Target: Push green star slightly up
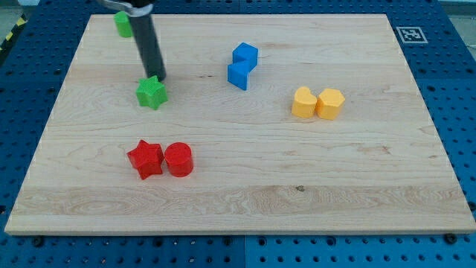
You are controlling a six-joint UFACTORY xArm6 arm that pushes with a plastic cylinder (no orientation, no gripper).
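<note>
The green star (151, 93) lies on the wooden board (238, 186) at the upper left. My rod comes down from the view's top, and my tip (159, 77) sits at the star's upper right edge, touching or nearly touching it. A second green block (123, 24), shape unclear, sits near the board's top left edge, partly behind the rod.
A red star (145, 158) and a red cylinder (178, 159) sit side by side below the green star. Two blue blocks (242, 65) touch at the top centre. Two yellow blocks (317, 103) sit together at the right. A marker tag (410, 34) lies at the top right corner.
</note>
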